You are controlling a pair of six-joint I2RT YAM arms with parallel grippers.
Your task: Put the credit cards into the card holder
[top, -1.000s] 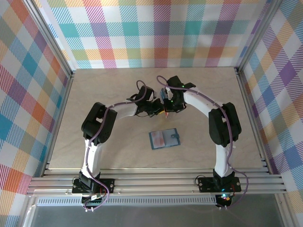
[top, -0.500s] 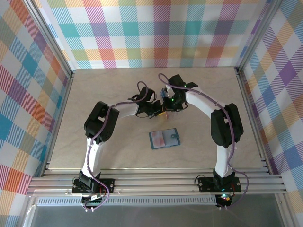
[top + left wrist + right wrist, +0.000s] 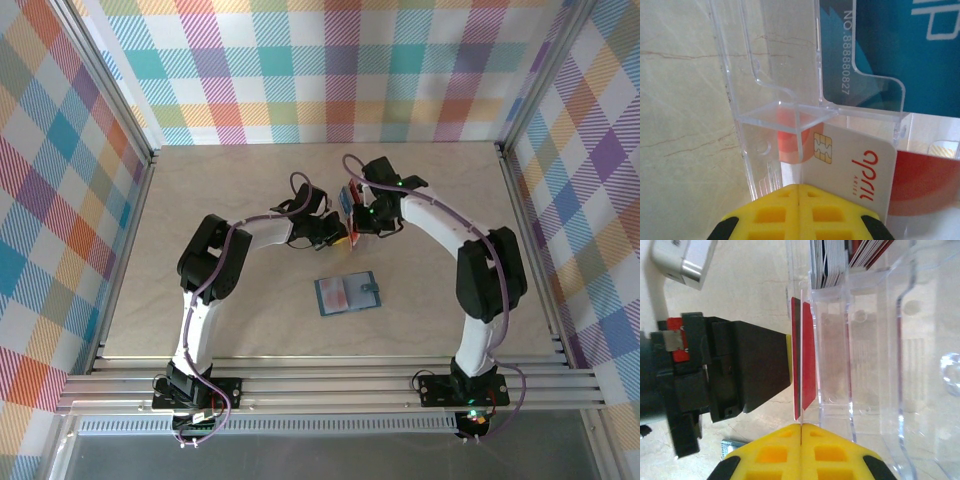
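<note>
The teal card holder (image 3: 347, 293) lies flat on the table, in front of both grippers. Behind it the grippers meet at a clear plastic case (image 3: 765, 75). My left gripper (image 3: 799, 187) is shut on one of the case's thin walls. A blue credit card (image 3: 880, 45) and a white-and-red chip card (image 3: 850, 160) sit in the case. My right gripper (image 3: 801, 426) is shut on the edge of a red credit card (image 3: 809, 360), seen edge-on against the case (image 3: 875, 365), just right of the left gripper's fingers (image 3: 760, 367). From above, the left gripper (image 3: 338, 236) and right gripper (image 3: 352, 222) almost touch.
More cards are stacked in the case's far compartment (image 3: 830, 262). The pale table (image 3: 220, 200) is bounded by aluminium rails and plaid walls (image 3: 60, 200). Bare table surrounds the card holder on every side.
The right gripper has closed the last bit onto the red card. Its wrist has shifted slightly back and its elbow has swung outward to the right. The left arm stays put.
</note>
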